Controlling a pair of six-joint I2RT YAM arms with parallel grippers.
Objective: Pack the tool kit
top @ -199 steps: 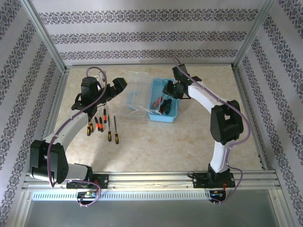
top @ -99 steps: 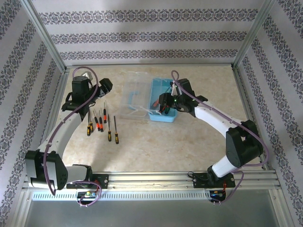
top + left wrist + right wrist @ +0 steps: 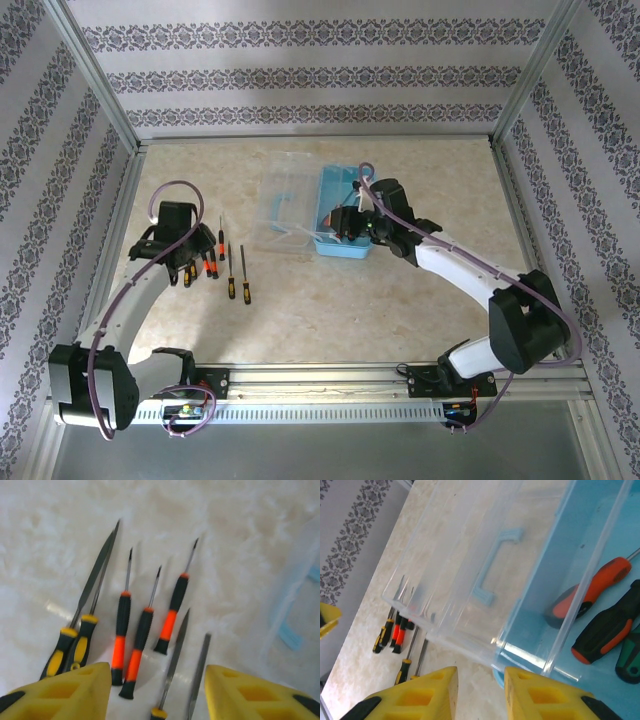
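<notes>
Packing is part done, as I read it: a few drivers lie in the box, but a row of tools waits on the table [image 3: 400, 300] and the lid is open.

At the left, the left gripper [image 3: 157, 674] hangs low over the loose tools [image 3: 142, 645]. Its fingers [image 3: 65, 690] are apart and nothing is clamped between them. Seven tools lie side by side under it, tips pointing away from the arm. There are two yellow picks [image 3: 75, 645] touching each other, then three orange drivers [image 3: 120, 640], then two thin blades [image 3: 200, 665] nearest the lid.

In the middle, the clear lid [image 3: 283, 200] lies flat on the table, touching the box's left wall, with its pale blue handle [image 3: 495, 565] showing through. Nothing lies in it.

At the right, the blue box [image 3: 352, 250] holds three handles that I can make out. These are a red driver [image 3: 592, 592], a black driver [image 3: 607, 630] with an orange end, and a green driver [image 3: 630, 657] cut off by the frame edge.

The right gripper [image 3: 481, 672] sits at the box's near left corner, where box meets lid. Its fingers stand a narrow gap apart with bare table showing between them, so it grips nothing. I cannot tell whether a finger touches the rim.

What is left, then — all seven loose tools must go into the box, and the lid must be shut.
</notes>
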